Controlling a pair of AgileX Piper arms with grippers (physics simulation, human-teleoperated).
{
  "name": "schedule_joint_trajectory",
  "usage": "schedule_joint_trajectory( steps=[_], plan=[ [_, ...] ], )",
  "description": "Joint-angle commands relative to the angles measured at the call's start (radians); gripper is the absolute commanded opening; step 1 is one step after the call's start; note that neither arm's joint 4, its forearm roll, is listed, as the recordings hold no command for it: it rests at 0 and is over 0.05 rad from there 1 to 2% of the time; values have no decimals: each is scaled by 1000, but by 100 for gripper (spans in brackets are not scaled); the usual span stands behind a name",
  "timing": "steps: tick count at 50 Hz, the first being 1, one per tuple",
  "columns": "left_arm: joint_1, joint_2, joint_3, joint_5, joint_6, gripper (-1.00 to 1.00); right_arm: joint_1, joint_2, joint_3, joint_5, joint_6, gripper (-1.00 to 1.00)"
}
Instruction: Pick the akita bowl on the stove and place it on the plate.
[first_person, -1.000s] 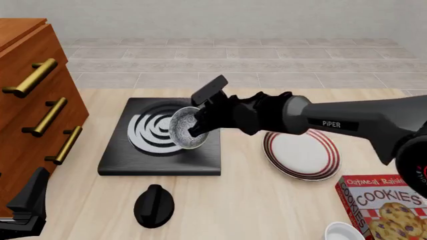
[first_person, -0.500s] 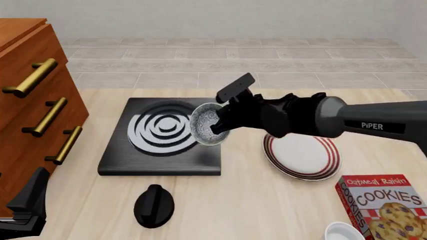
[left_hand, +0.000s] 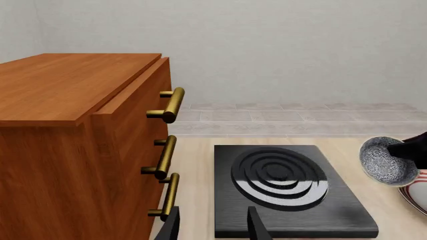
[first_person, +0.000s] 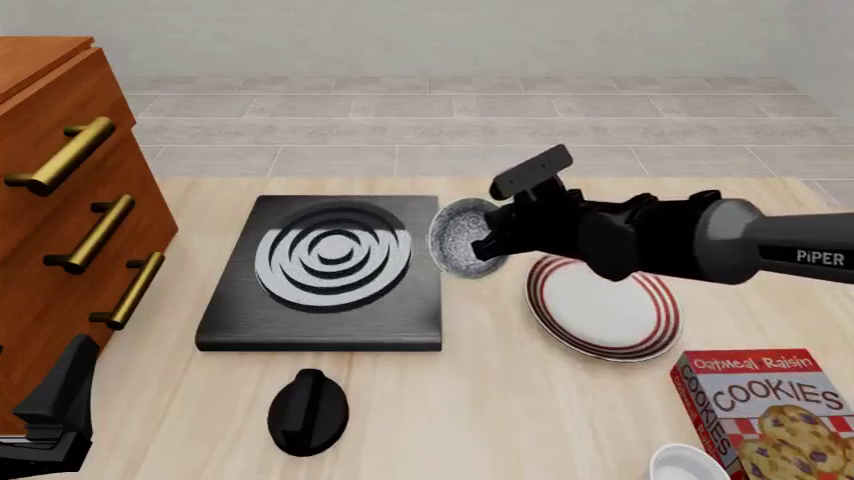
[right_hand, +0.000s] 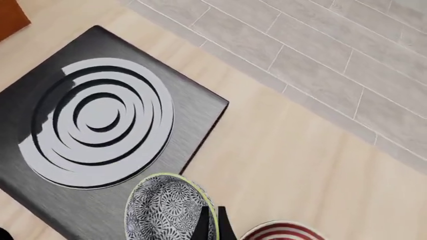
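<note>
Carried rightward off the stove (first_person: 327, 270) since a second ago, the bowl (first_person: 462, 238), speckled grey outside and within, hangs tilted at frame centre, pinched by the right gripper (first_person: 491, 240), just left of the plate (first_person: 603, 308), awaiting placement; left gripper (left_hand: 212, 231) idles open.

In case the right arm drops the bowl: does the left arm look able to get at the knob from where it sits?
Probably yes. The left gripper sits open and empty at the near left table edge, and the knob stands alone on bare wood beside it, with nothing between them. Actual reach can't be confirmed.
</note>
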Motion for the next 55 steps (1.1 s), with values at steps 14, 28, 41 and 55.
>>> schedule_joint_trajectory(
  steps=[14,28,41,55],
  plan=[
    [0,0,0,0,0,100,-133,-35,42,-30,6,-100],
    [0,0,0,0,0,100,-205,-33,68,-59,24,-100],
    [0,0,0,0,0,100,-270,-36,139,-120,51,-100],
    [0,0,0,0,0,100,-348,-65,191,-169,56,-100]
  ],
)
